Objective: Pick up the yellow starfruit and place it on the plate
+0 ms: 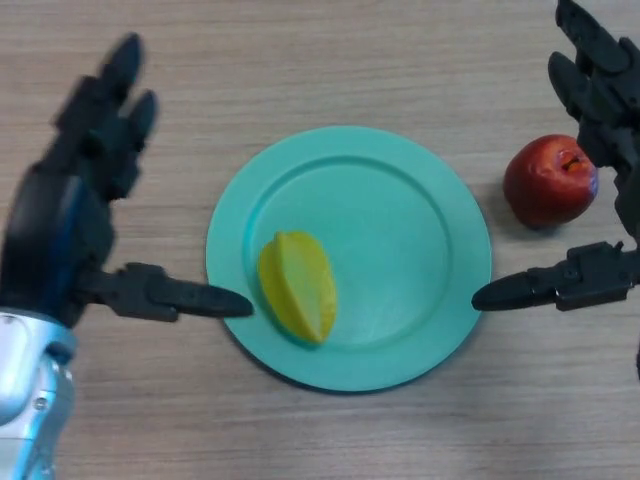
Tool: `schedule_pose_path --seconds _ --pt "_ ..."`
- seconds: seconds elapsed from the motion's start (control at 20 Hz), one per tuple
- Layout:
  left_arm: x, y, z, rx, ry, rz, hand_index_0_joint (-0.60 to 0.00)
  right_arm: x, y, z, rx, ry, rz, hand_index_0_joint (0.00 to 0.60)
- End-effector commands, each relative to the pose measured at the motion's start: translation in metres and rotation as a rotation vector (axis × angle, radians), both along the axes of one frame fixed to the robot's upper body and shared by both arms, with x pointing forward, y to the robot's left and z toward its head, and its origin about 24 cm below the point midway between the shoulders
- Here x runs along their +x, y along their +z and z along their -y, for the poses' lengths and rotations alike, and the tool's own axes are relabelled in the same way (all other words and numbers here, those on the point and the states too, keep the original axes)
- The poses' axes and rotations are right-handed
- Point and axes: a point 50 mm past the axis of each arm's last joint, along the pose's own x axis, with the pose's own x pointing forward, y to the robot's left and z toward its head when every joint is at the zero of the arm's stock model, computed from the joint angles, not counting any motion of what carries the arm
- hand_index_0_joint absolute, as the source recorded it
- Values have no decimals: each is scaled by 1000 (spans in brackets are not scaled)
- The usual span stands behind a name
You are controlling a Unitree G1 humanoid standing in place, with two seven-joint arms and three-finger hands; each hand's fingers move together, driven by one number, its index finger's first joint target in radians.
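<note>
Nearest the lens, at the left edge of the frame, the left hand (70, 200) is seen spread, thumb tip just beside the plate (400, 220) rim, nothing held. At the right edge the right hand (600, 110) is likewise splayed and empty. The yellow starfruit (298, 285), ridged and waxy-looking, is lying on the smooth round teal plate, lower left of its centre. Placement is judged complete; only a clear retreat is called for. A glossy red apple (550, 182) sits on the wood-grain table (300, 60).
</note>
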Motion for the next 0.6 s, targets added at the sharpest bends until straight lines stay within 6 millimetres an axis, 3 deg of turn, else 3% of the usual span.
schedule_pose_path --seconds 0.05,0.6 --pt "-10 39 -4 -4 -10 261 0 -10 31 5 -18 -61 252 0" --pt "-3 45 8 6 34 248 0 -10 29 7 -26 -43 217 0"
